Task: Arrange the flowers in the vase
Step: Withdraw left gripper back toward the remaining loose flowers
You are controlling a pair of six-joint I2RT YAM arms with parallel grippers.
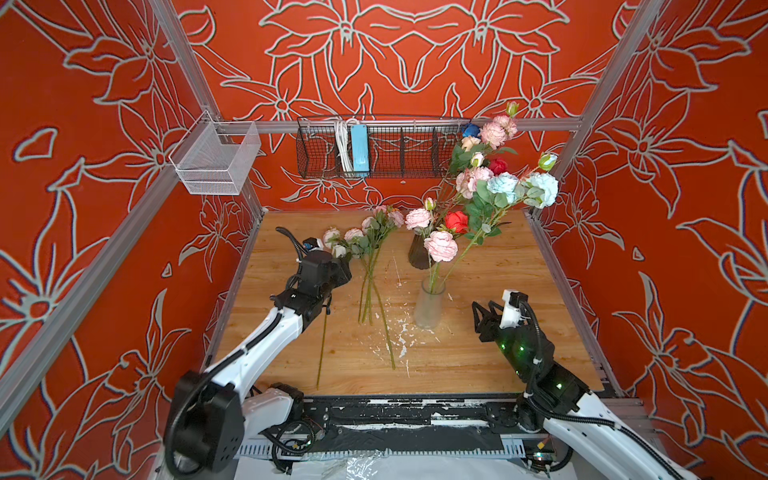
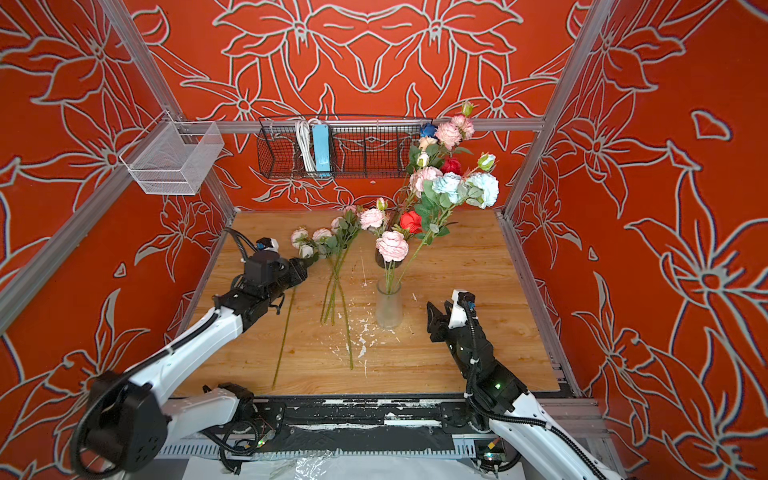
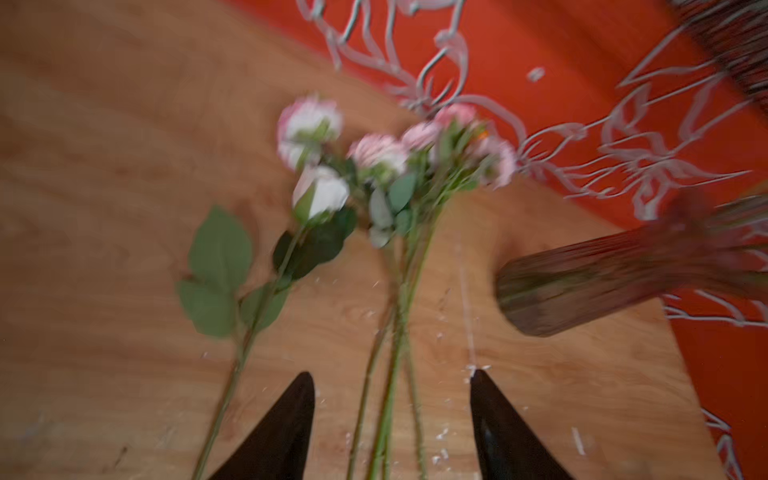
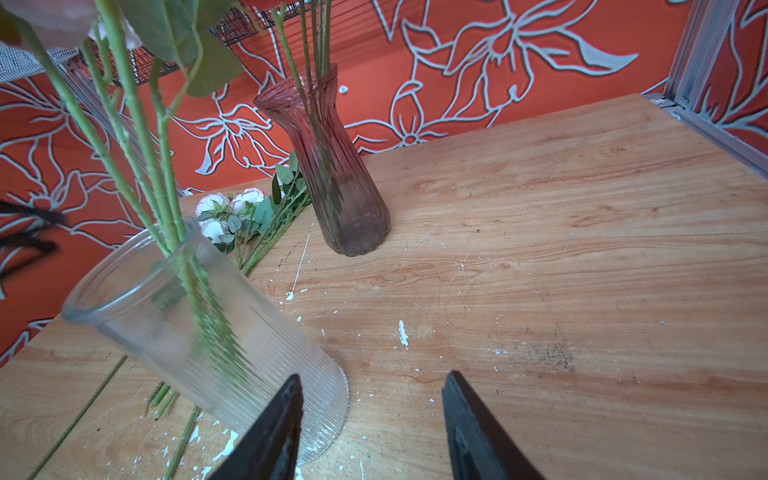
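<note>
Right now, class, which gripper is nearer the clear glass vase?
Right. The right gripper sits just beside the clear glass vase; the left gripper is farther off, beyond the loose flowers.

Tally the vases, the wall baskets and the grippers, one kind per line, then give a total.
Vases: 2, the clear vase and the dark vase
Wall baskets: 2, the white mesh basket and the black wire basket
Grippers: 2, the left gripper and the right gripper
Total: 6
</note>
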